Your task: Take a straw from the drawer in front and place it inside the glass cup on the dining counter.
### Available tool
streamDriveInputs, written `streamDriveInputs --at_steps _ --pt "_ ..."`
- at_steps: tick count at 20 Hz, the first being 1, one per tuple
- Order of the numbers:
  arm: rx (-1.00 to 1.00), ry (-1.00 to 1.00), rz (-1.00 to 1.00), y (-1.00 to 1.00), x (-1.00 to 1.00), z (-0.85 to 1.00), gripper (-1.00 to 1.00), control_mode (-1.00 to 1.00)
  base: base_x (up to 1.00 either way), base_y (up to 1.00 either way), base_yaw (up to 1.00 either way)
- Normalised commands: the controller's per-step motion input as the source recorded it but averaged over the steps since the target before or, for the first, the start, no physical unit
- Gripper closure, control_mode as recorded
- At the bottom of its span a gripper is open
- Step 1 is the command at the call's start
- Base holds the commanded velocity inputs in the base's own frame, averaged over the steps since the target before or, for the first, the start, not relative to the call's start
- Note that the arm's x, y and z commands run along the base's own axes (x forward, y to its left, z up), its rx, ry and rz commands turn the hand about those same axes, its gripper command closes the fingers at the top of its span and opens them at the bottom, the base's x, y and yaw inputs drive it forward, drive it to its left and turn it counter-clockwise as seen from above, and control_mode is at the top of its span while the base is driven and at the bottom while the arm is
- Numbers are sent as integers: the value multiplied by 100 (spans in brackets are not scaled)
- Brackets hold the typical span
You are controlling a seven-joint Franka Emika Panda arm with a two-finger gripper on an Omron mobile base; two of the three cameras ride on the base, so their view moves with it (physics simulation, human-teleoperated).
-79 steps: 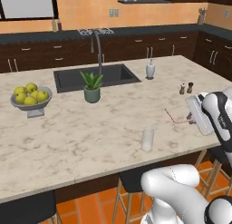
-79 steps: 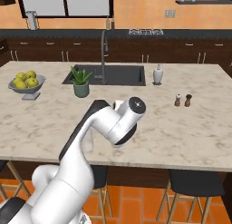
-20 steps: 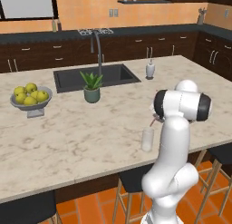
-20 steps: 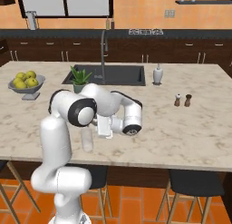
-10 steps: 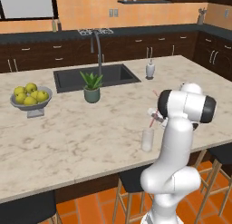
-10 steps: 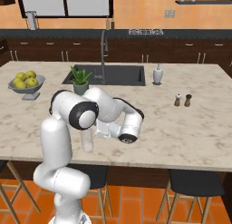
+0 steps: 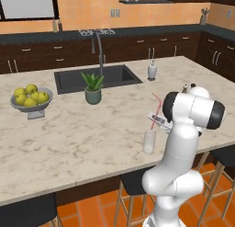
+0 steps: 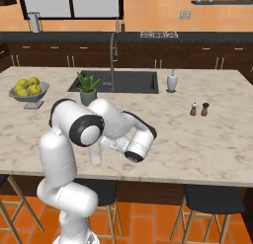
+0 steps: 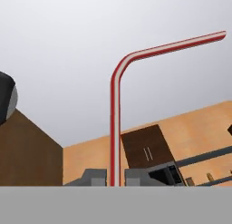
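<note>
On the dining counter point(image 7: 69, 143), your gripper point(image 7: 157, 122) is pinching the straw point(image 7: 155, 110) upright above the glass cup point(image 7: 149, 141).

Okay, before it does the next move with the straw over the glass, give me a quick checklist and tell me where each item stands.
1. Grip on the straw: ok, the gripper is shut on it.
2. Straw orientation: ok, roughly upright with the bent tip on top.
3. Straw above the glass cup: ok in the left base view; its lower end seems to point at the mouth.
4. Straw tip inside the cup: not yet, it is just above the mouth.
5. Cup upright on the dining counter: ok.
6. Room around the cup: ok, the potted plant stands well apart.
</note>
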Motion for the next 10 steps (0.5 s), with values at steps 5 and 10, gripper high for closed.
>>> streamDriveInputs --at_steps 5,10 --pt "-7 5 0 -8 0 -4 100 -100 0 0 0" --pt "-17 4 0 0 18 -23 100 -100 0 0 0"
